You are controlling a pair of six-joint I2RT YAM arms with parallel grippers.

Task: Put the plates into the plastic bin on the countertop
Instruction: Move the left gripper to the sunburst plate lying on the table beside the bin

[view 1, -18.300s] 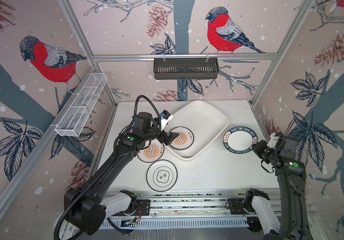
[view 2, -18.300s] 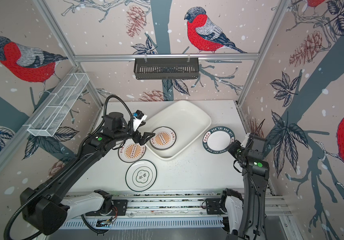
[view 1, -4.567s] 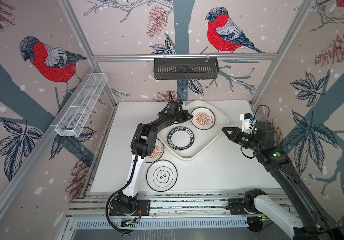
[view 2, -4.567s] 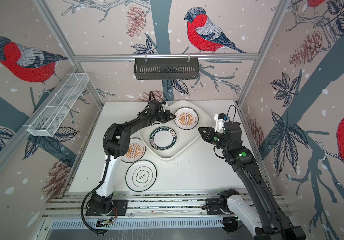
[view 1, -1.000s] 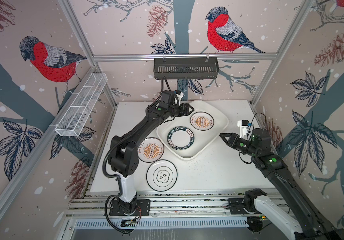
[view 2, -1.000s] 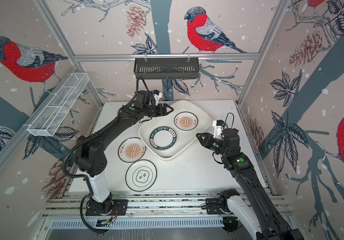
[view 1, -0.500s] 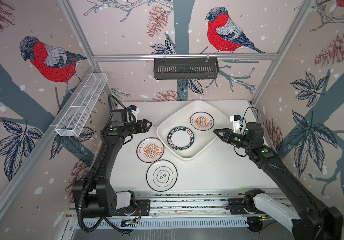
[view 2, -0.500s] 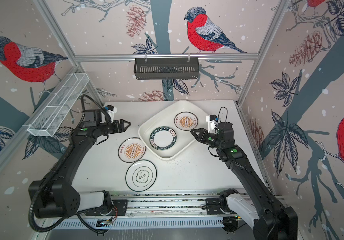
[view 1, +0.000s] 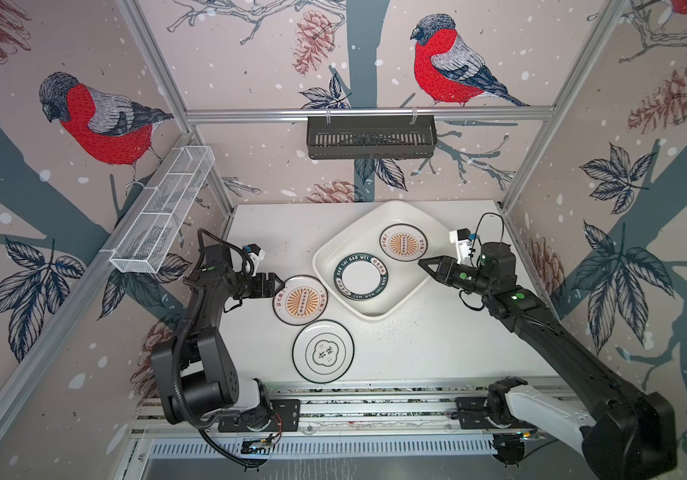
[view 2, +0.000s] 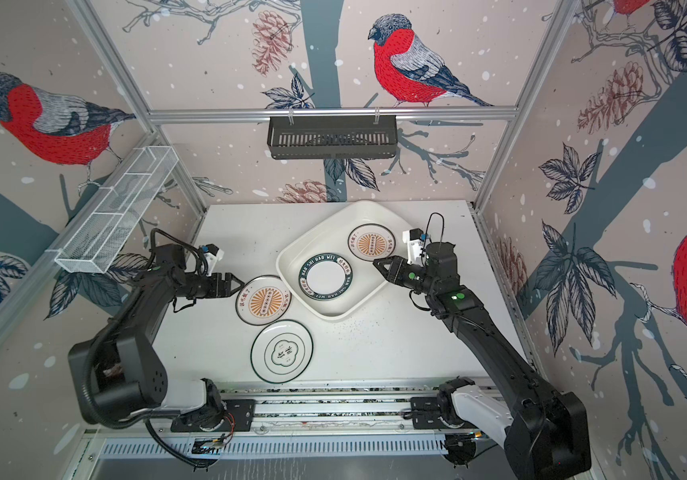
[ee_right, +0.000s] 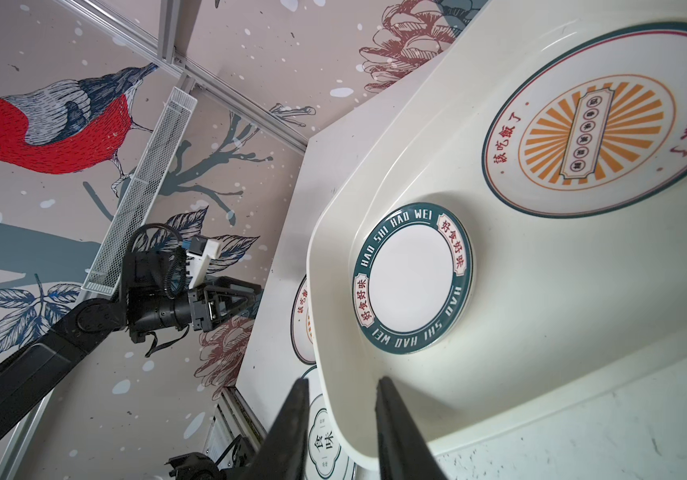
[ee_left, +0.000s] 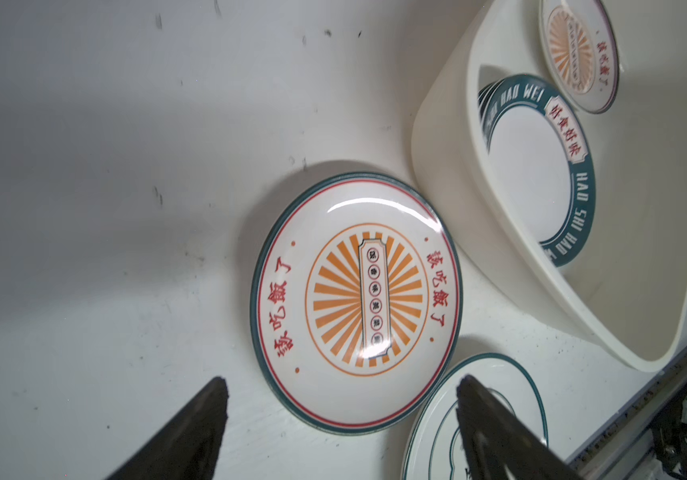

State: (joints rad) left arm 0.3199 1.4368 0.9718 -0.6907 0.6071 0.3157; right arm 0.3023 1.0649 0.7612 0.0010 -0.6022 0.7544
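The plastic bin (view 1: 406,286) lies askew at the back of the countertop (view 1: 437,345). Inside it lie a sunburst plate (view 1: 403,243) and a green-lettered plate (view 1: 360,276). Another sunburst plate (view 1: 300,300) (ee_left: 356,303) and an emblem plate (view 1: 323,351) (ee_left: 437,419) rest on the countertop, left of the bin. My left gripper (view 1: 279,284) (ee_left: 340,384) is wide open and empty, level with that sunburst plate's left rim. My right gripper (view 1: 420,262) (ee_right: 342,384) hovers over the bin's right edge, its jaws narrowly apart with nothing between them.
A black slotted basket (view 1: 371,137) hangs on the back wall. A white wire rack (view 1: 163,216) runs along the left wall. Metal frame posts stand at the back corners. The arms' mounting rail (view 1: 354,407) borders the front edge.
My left gripper swung from the bin's far-left rim out to the left, then came down beside the loose sunburst plate. My right gripper edged left toward the bin.
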